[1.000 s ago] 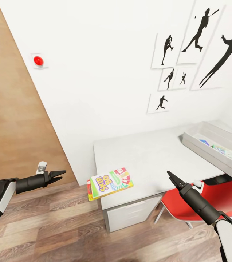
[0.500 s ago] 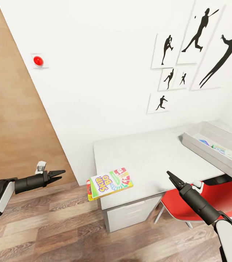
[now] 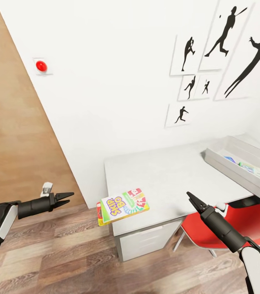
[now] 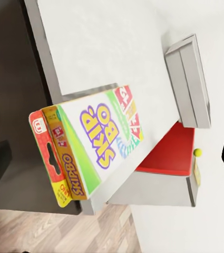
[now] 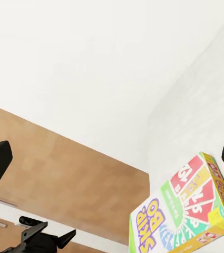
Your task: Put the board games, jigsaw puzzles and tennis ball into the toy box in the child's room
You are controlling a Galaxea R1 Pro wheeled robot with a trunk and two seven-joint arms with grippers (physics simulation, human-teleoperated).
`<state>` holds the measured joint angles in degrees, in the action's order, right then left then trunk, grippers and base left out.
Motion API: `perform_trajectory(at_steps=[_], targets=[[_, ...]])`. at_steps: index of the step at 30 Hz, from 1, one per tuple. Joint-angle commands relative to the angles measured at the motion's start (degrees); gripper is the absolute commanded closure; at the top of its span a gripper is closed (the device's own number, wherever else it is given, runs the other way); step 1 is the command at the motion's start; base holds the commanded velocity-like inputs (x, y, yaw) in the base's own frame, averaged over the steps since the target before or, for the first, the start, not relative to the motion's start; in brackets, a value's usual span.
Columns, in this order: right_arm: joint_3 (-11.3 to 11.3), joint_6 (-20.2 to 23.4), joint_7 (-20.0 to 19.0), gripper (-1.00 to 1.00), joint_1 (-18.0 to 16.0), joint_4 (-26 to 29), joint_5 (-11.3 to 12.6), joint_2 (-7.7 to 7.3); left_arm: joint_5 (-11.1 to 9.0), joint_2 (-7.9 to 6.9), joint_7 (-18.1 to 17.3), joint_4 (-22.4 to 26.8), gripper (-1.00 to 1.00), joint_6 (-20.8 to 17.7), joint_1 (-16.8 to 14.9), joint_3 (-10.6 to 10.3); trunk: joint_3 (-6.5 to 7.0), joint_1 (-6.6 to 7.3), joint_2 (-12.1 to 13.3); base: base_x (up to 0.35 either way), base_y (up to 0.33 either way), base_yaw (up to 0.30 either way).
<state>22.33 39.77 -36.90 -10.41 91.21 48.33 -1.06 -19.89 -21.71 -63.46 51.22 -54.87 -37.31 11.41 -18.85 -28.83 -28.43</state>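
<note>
- Black left gripper [image 3: 66, 197] has barely shifted since a second ago, jaws slightly spread, empty; right gripper [image 3: 191, 198] open, empty.
- No grasp yet: board game [image 3: 123, 206] overhangs the table [image 3: 166, 175] corner, between grippers.
- Red chair [image 3: 227, 222] crowds the right arm.
- Toy box [image 3: 221, 160] far right, already part-filled.

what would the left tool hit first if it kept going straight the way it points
Most likely the board game: the left tool points sideways toward its end that overhangs the table corner. Depth is unclear, so it could pass just in front.
</note>
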Motion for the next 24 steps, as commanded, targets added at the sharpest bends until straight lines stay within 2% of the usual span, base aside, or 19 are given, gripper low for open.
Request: perform_trajectory(at_steps=[1, 6, 9, 12, 20, 24], targets=[[0.07, 0.43, -0.09, -1.0, -0.05, 0.01, 0.36, 0.02, -0.06, 0.0, -0.12, -0.16, -1.0, -0.3, -0.04, 0.03, -0.27, -0.25, -0.51, 0.0, 0.0, 0.0], [-0.91, 0.6, -1.93, -1.0, -0.05, 0.02, 0.84, 0.43, -0.06, 0.06, -0.04, -0.65, -1.0, -0.25, -0.04, 0.02, -1.17, -1.34, -2.51, 0.0, 0.0, 0.0], [-2.6, 0.54, -6.52, -1.0, -0.05, 0.02, 0.85, 0.5, -0.06, 0.16, -0.01, -0.73, -1.0, -0.26, -0.04, 0.02, -1.71, -2.0, -3.71, 0.0, 0.0, 0.0], [-3.28, 0.5, -10.59, -1.0, -0.05, 0.02, 0.82, 0.5, -0.06, 0.23, 0.0, -0.76, -1.0, -0.3, -0.04, -0.02, -2.25, -2.66, -4.92, 0.0, 0.0, 0.0], [-3.5, 0.54, -12.57, -1.0, -0.05, -0.04, 0.82, 0.47, -0.06, 0.46, 0.02, -0.84, -1.0, -0.37, -0.04, -0.06, -3.68, -4.42, -8.13, 0.0, 0.0, 0.0], [-3.61, 0.67, -12.77, -1.0, -0.05, -0.06, 0.87, 0.49, -0.01, 1.13, 0.07, -0.86, -1.0, -0.4, -0.04, -0.18, -4.4, -5.3, -9.73, 0.0, 0.0, 0.0]])
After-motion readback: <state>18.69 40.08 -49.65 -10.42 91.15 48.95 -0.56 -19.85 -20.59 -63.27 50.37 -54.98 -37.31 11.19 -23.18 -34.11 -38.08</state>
